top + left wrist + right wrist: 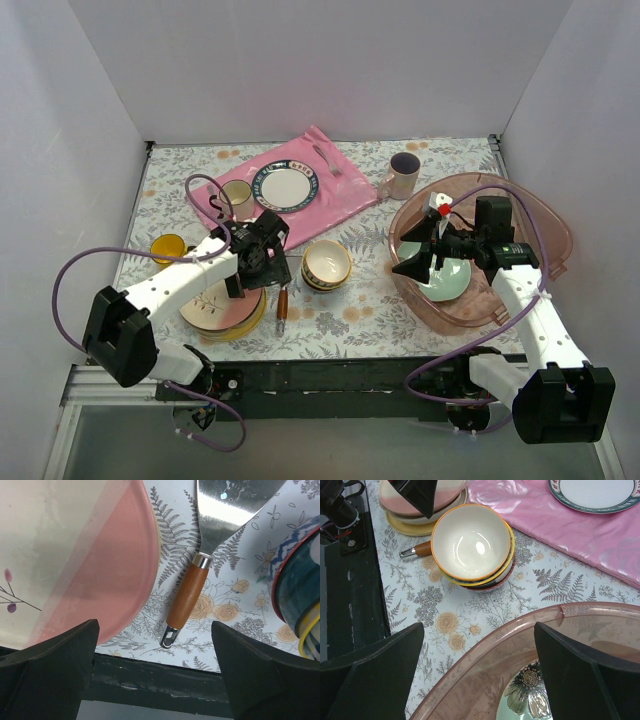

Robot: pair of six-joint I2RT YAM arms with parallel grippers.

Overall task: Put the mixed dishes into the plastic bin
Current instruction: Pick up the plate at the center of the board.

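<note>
The plastic bin (545,218) stands at the right with the mint-green flowered plate (450,282) lying in it. My right gripper (416,252) is open and empty above the bin's left rim (485,655); the plate (526,696) shows below it. My left gripper (262,274) is open and empty over the right edge of the stack of cream and pink plates (215,310), whose top plate (100,570) is pink and cream. Stacked small bowls (327,264) stand mid-table. A yellow mug (168,247) is at the left and a pinkish mug (403,172) at the back.
A wooden-handled spatula (283,300) lies between the plate stack and the bowls, right under my left gripper (187,597). A pink mat (340,195) at the back holds a blue-rimmed white plate (284,188), a cream mug (236,197) and a fork (325,158). White walls enclose the table.
</note>
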